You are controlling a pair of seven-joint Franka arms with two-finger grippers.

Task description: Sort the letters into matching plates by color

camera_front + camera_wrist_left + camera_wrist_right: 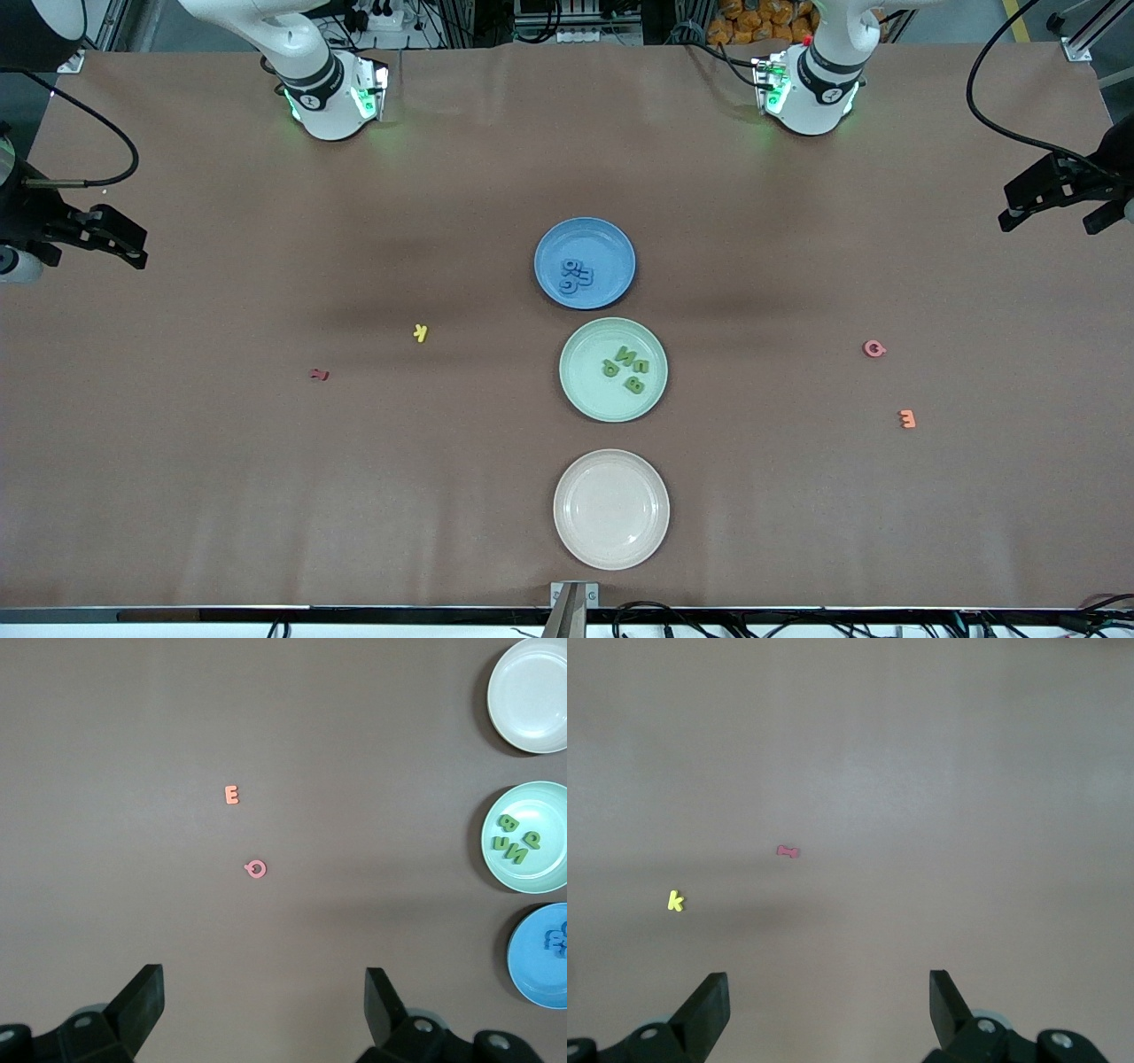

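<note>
Three plates sit in a row down the middle of the tabletop (221, 496). The blue plate (585, 262) is the one closest to the arms' bases and holds a cluster of blue letters (576, 276); an E and a C can be made out, the rest overlap too much to read. The mint green plate (613, 369) comes next toward the front edge, with four green letters (627, 367) in it: R, M, U and B. The beige plate (611, 508), nearest the front edge, has nothing in it.

Four loose letters lie on the bare tabletop. Toward the left arm's end lie a pink Q (874, 349) and an orange E (906, 419), the E nearer the front edge. Toward the right arm's end lie a yellow K (421, 333) and a small red letter (320, 375) that cannot be read.

The left gripper (1063, 202) hangs over the left arm's end of the tabletop, its fingers spread wide apart and holding nothing. The right gripper (97, 237) hangs over the right arm's end, its fingers likewise wide apart and holding nothing.
</note>
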